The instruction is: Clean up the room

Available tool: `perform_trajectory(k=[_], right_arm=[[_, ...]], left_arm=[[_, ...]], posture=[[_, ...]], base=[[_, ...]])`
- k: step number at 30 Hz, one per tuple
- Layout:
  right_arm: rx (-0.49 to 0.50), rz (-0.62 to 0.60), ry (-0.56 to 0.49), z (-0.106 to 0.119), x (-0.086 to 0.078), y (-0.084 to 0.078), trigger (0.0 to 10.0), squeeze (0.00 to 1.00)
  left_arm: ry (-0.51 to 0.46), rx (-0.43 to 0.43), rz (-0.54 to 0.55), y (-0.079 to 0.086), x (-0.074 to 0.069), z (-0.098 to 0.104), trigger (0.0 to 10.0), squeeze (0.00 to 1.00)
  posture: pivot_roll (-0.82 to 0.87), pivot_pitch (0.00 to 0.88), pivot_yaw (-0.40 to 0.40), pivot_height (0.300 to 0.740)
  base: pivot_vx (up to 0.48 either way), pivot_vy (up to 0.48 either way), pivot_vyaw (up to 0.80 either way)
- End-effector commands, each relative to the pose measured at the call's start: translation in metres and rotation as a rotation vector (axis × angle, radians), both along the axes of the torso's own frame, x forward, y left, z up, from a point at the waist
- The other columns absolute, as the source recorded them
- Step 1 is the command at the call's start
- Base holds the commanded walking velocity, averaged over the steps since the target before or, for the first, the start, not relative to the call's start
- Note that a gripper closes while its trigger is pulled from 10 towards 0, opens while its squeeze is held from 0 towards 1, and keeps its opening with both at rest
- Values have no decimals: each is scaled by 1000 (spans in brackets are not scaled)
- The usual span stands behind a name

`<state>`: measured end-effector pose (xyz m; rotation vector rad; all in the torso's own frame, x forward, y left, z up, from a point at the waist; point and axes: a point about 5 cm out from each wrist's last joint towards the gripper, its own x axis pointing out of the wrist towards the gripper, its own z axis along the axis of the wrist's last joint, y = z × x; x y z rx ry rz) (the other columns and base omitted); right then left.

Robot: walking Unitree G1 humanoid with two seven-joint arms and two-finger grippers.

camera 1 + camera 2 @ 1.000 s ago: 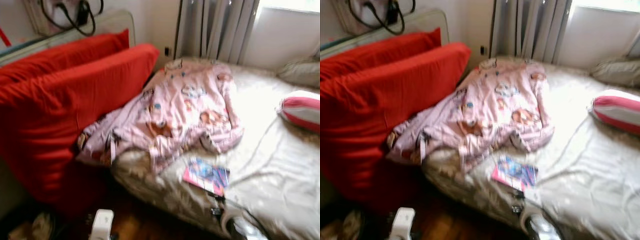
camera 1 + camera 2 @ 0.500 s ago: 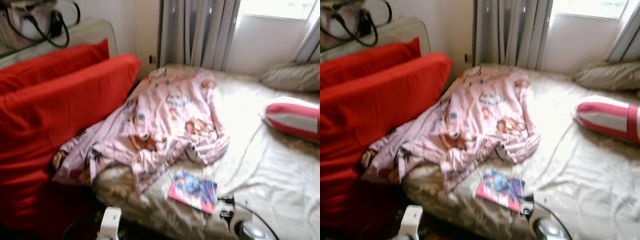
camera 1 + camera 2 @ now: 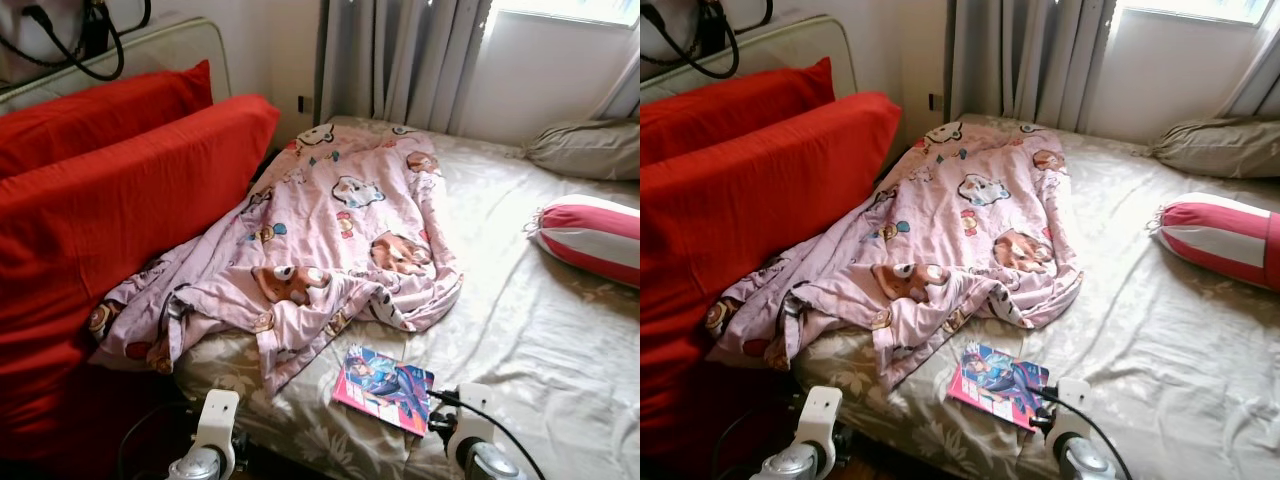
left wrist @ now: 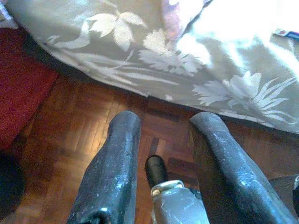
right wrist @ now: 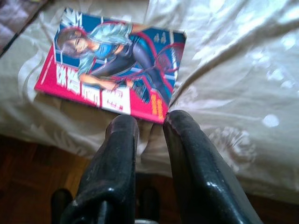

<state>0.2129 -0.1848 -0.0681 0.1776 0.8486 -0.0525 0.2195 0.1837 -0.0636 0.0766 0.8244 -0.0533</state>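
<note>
A comic book [image 3: 383,388] with a pink and blue cover lies flat on the bed [image 3: 560,330], close to the bed's near edge. Just behind it sprawls a crumpled pink blanket [image 3: 320,250] printed with cartoon animals; one fold of it comes down to the mattress edge beside the book, and its far side spills off the bed against the red cushions [image 3: 110,200].

The right gripper [image 5: 148,122] hovers at the bed's edge just short of the book's nearest corner, its jaws a narrow gap apart and holding nothing. A black cable runs from that wrist past the book's corner. The left gripper [image 4: 164,122] hangs at about the same height, over the parquet floor [image 4: 70,140] beside the bed, jaws spread wider and empty, pointing at the floral bedsheet [image 4: 154,60] draped over the mattress side.

Further out, a red-and-white striped bolster [image 3: 590,238] rests on the right part of the bed, with a beige pillow [image 3: 585,150] beyond it near the window wall. Grey curtains [image 3: 400,60] hang behind the head of the bed. Above the cushions, a bag with black straps [image 3: 70,35] sits on a pale headboard-like frame.
</note>
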Motion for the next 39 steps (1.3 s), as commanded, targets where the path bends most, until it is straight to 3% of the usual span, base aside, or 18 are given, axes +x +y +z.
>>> perform_trajectory(k=[1, 8, 20, 29, 30, 31, 32, 34, 38, 39], right_arm=[[6, -19, -1, -2, -4, 2, 10000, 0], [38, -19, -3, -10, -19, 12, 10000, 0], [11, 19, 0, -13, -28, 8, 10000, 0], [-17, 8, -108, -9, -30, 2, 10000, 0], [-19, 4, -132, -8, -30, 1, 10000, 0], [-30, 21, -196, -4, -29, 0, 10000, 0], [-30, 21, -196, -4, -29, 0, 10000, 0], [-27, 20, -255, -1, -30, -1, 10000, 0], [-32, 20, -284, 1, -30, -2, 10000, 0], [-64, 38, -423, 24, 4, -3, 10000, 0]], left_arm=[[20, 7, 12, 7, -7, -3, 10000, 0], [18, 24, 29, 21, -16, -5, 10000, 0], [-35, 14, 68, 20, -13, -2, 10000, 0], [-286, -1, 49, 16, 18, 26, 10000, 0], [-332, -2, 48, 16, 23, 32, 10000, 0], [-461, -2, 52, 16, 38, 50, 10000, 0], [-461, -2, 52, 16, 38, 50, 10000, 0], [-575, 5, 37, 14, 46, 67, 10000, 0], [-616, 12, 2, 11, 48, 73, 10000, 0], [-652, 8, -18, 9, 48, 78, 10000, 0]], posture=[[85, 39, -12, 740], [84, 78, 19, 740], [88, 131, -6, 740], [82, 146, -18, 740], [81, 148, -19, 740], [70, 152, -25, 740], [70, 152, -25, 740], [69, 156, -30, 740], [62, 158, -35, 740], [49, 159, -35, 740]], base=[[289, 0, 0], [283, 0, 0], [0, 0, 0], [0, 0, 0], [0, 0, 0], [0, 0, 0], [0, 0, 0], [0, 0, 0], [0, 0, 0], [0, 0, 0]])
